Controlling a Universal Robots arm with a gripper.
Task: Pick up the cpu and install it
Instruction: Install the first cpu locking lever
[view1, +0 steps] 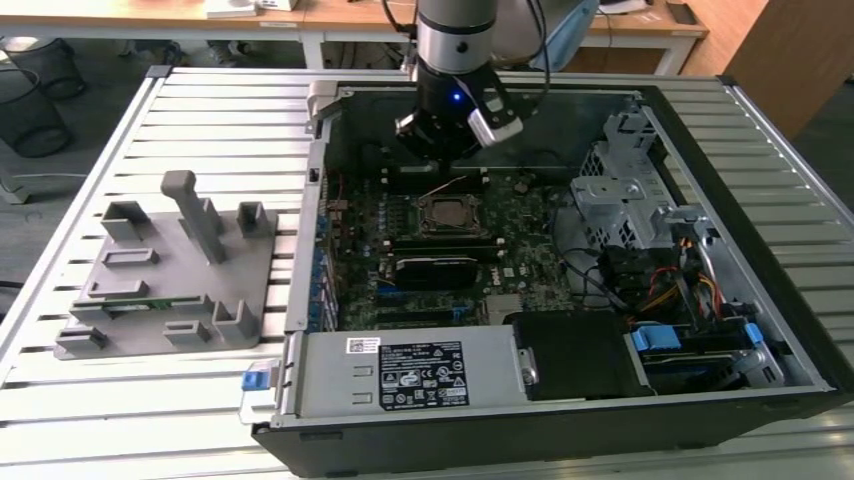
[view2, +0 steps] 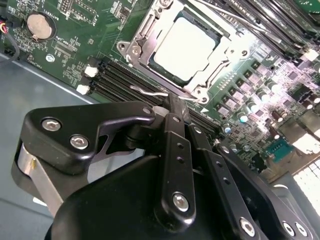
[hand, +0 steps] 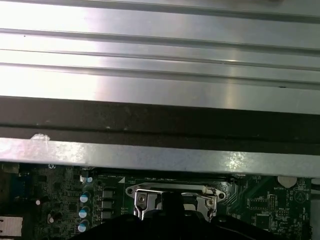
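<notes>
1. While the gripper (view1: 447, 135) hangs over the far part of the open computer case (view1: 747, 330), its fingers (view2: 176, 107) look pressed together, holding nothing.
2. The cpu (view2: 186, 46) sits flat in the motherboard (view1: 534, 215) socket, near the board's middle, apart from the fingertips.
3. A grey fixture tray (view1: 174, 270) rests on the slatted table (view1: 200, 100) beside the case.

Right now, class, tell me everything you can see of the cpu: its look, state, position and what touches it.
The cpu is a flat square chip with a pale, shiny metal top and a thin darker edge. It lies flat in the socket on the green motherboard, framed by the silver retention bracket, inside the open computer case. In the exterior view it sits near the board's middle. The pincer is above and beside it, not touching it.
</notes>
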